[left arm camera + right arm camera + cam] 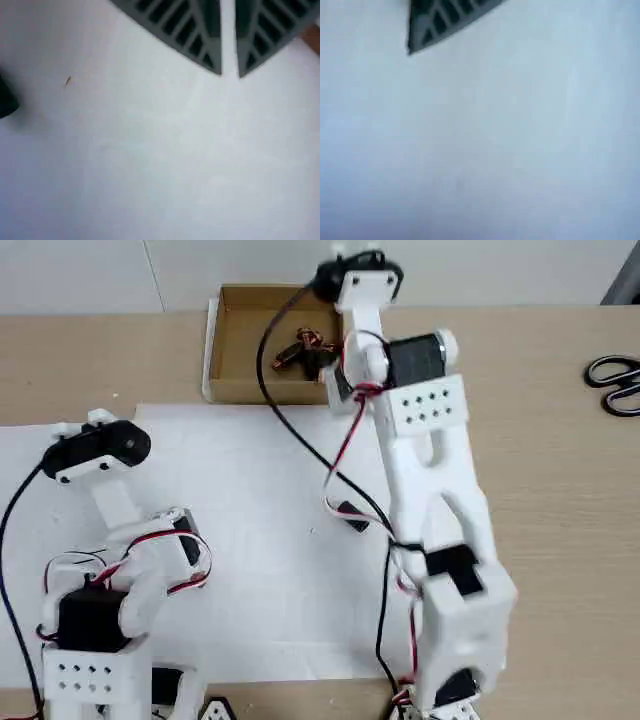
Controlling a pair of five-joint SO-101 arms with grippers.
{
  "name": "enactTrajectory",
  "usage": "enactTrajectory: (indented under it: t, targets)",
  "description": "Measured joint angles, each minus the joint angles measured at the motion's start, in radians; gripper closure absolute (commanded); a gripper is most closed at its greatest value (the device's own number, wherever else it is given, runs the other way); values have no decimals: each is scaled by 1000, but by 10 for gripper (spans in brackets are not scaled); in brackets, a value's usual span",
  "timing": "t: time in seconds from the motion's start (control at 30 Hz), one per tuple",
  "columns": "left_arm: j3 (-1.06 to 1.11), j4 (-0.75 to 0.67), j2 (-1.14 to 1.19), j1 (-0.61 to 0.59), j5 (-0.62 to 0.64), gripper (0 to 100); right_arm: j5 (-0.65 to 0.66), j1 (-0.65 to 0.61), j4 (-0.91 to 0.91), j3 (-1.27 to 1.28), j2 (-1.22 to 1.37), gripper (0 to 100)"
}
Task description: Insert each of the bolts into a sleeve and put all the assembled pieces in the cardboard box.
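The cardboard box [232,380] stands at the back of the table, and several brown bolt-and-sleeve pieces [300,350] lie in its right part. My right arm stretches across the table, with its gripper [360,275] raised by the box's near right corner. In the right wrist view it hangs over a plain white surface. My left gripper [229,70] hovers low over the white paper [150,160]; its dark fingers are nearly together with nothing between them. In the high view the left gripper [95,445] sits near the paper's left edge, far from the box.
A white paper sheet [260,540] covers the table's middle and left. Black scissors [615,380] lie at the right edge on bare wood. The right arm's cables [340,480] trail across the paper. A dark blurred thing [6,100] sits at the edge of the left wrist view.
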Motion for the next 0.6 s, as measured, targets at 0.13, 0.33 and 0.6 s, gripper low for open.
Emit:
enactTrajectory:
  t: [0.13, 0.33, 0.6]
  targets:
    - [0, 25, 0, 0, 0, 994, 41, 0, 0, 308, -192, 842]
    - [0, 25, 0, 0, 0, 994, 130, 3, 0, 592, -348, 843]
    - [-46, 81, 0, 0, -28, 994, 284, 3, -2, 916, -505, 843]
